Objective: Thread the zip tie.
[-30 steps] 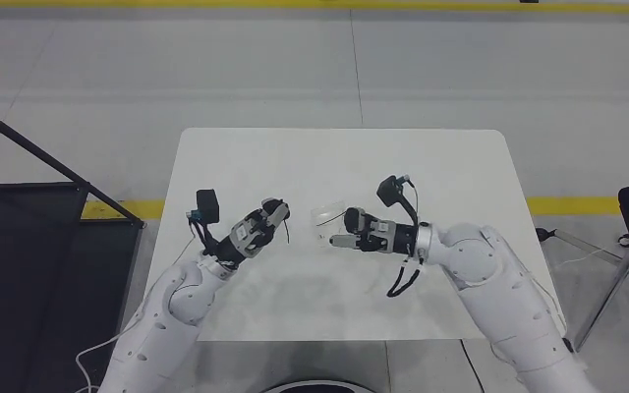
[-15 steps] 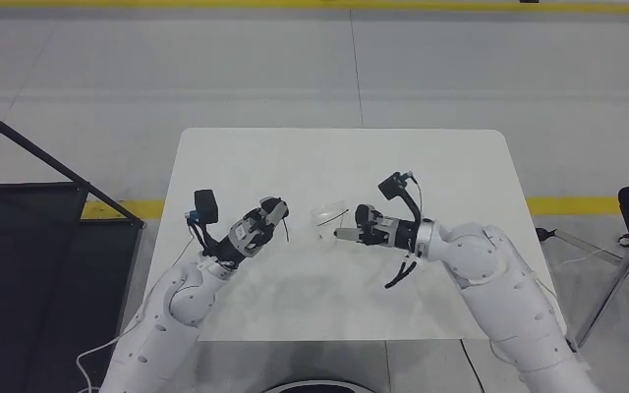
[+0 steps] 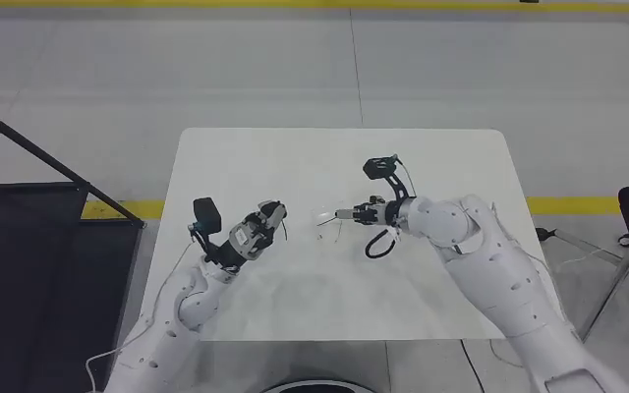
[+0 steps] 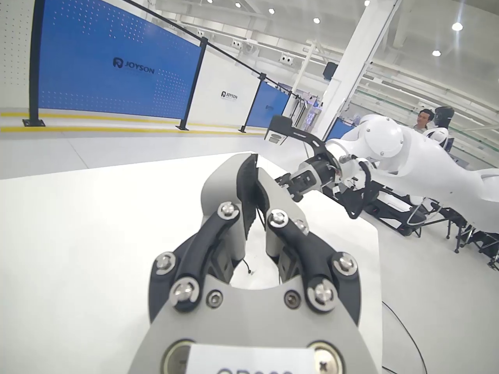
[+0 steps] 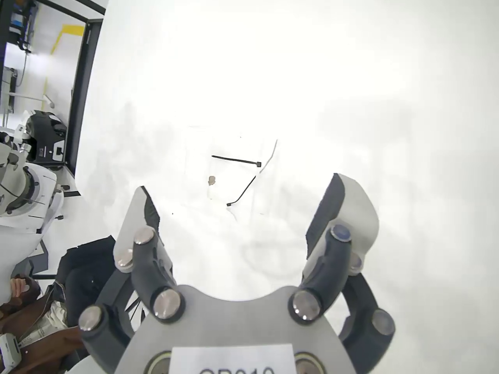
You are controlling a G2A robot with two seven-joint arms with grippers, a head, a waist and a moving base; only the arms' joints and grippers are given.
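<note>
Two grippers are mine, and both hang above the white surface (image 3: 295,162). My left gripper (image 4: 255,175) is pressed together on a thin black zip tie (image 4: 256,212). The strand runs between the pads, and a short end sticks out behind them, toward the palm. In the top view this gripper is a little left of the frame centre. My right gripper (image 5: 239,188) is spread wide and holds nothing. In the top view it is just right of the centre, near the left one but apart from it. Beneath its fingers two more black ties lie flat: a straight tie (image 5: 236,159) and a bent tie (image 5: 242,193), close together but not touching.
</note>
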